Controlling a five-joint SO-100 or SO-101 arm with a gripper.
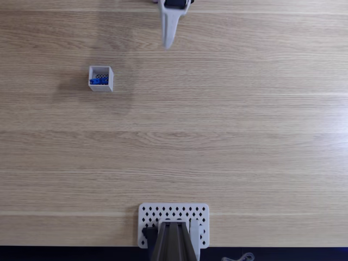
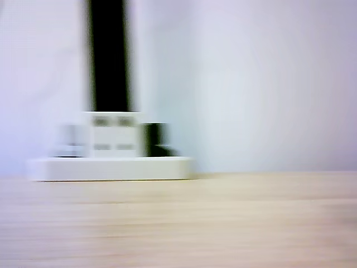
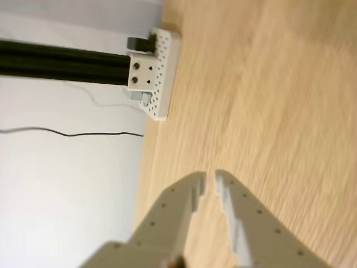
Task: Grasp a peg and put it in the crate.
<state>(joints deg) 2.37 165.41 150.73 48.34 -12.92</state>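
The tiny white crate (image 1: 109, 78) stands on the wooden table at the left in the fixed view. The bright blue peg (image 1: 98, 81) lies inside it, along its near wall. My gripper (image 1: 168, 43) reaches in from the top edge, to the right of the crate and well apart from it. In the wrist view the gripper (image 3: 210, 177) hangs over bare wood with its white toothed fingers (image 3: 184, 195) almost touching and nothing between them.
A white perforated plate (image 1: 174, 217) with diamond holes sits at the table's near edge and carries a dark post (image 1: 173, 244). The same plate (image 3: 163, 67) and a black bar (image 3: 61, 64) show in the wrist view. The blurred other view shows the plate (image 2: 111, 167).
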